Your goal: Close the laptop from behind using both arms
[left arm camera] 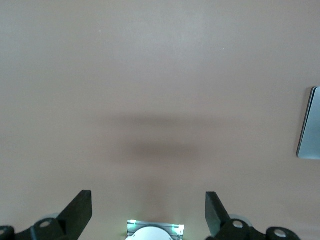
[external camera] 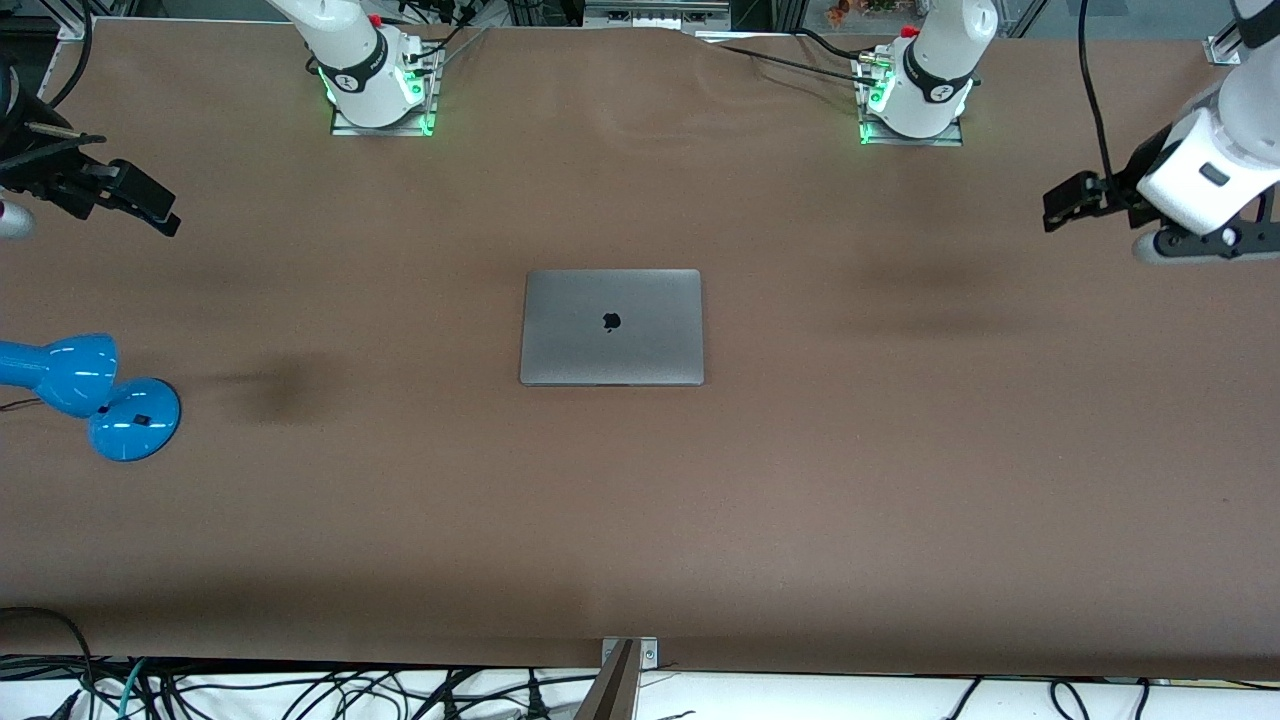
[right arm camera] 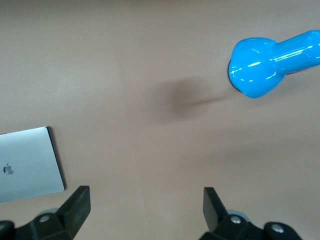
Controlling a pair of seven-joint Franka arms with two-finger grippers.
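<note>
The space-grey laptop [external camera: 611, 326] lies shut and flat in the middle of the brown table, lid up with the dark apple logo showing. Its edge shows in the left wrist view [left arm camera: 310, 125], and a corner with the logo shows in the right wrist view [right arm camera: 27, 165]. My left gripper [external camera: 1062, 204] is open and empty, up in the air over the table at the left arm's end; its jaws stand wide apart in the left wrist view [left arm camera: 148, 205]. My right gripper [external camera: 150, 205] is open and empty over the right arm's end, its jaws also wide apart [right arm camera: 146, 200].
A blue desk lamp [external camera: 90, 390] lies on the table at the right arm's end, nearer the front camera than the right gripper; it also shows in the right wrist view [right arm camera: 260, 65]. The two arm bases [external camera: 380, 90] [external camera: 915, 100] stand along the table's back edge.
</note>
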